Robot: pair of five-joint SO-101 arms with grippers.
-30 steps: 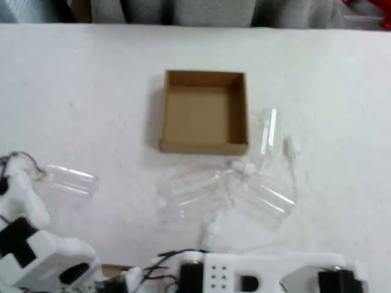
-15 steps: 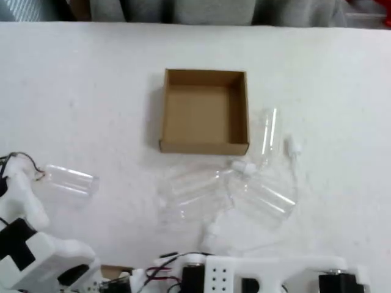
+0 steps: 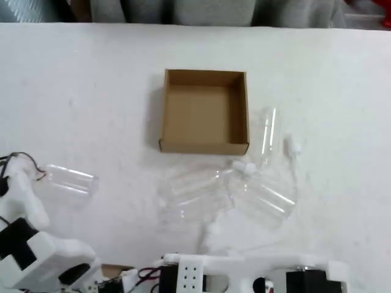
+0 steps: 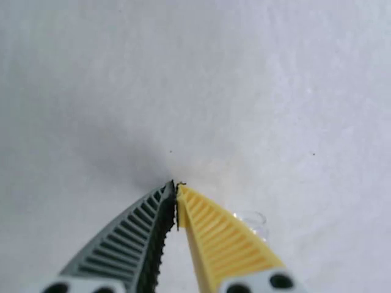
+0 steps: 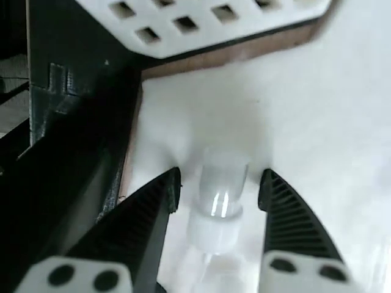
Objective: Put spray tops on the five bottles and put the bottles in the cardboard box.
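by the cardboard box, toppled bottles

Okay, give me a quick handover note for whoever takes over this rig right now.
Left gripper: shut on nothing, above the table.
Right gripper: open, jaws either side of a spray top lying on the table, not yet gripping.
Cardboard box: empty.
Clear bottles lie in front of the box, a lone bottle off to the side; another loose spray top sits among them.
Done: nothing capped or boxed, as far as shows. Left: fit tops, box all five.
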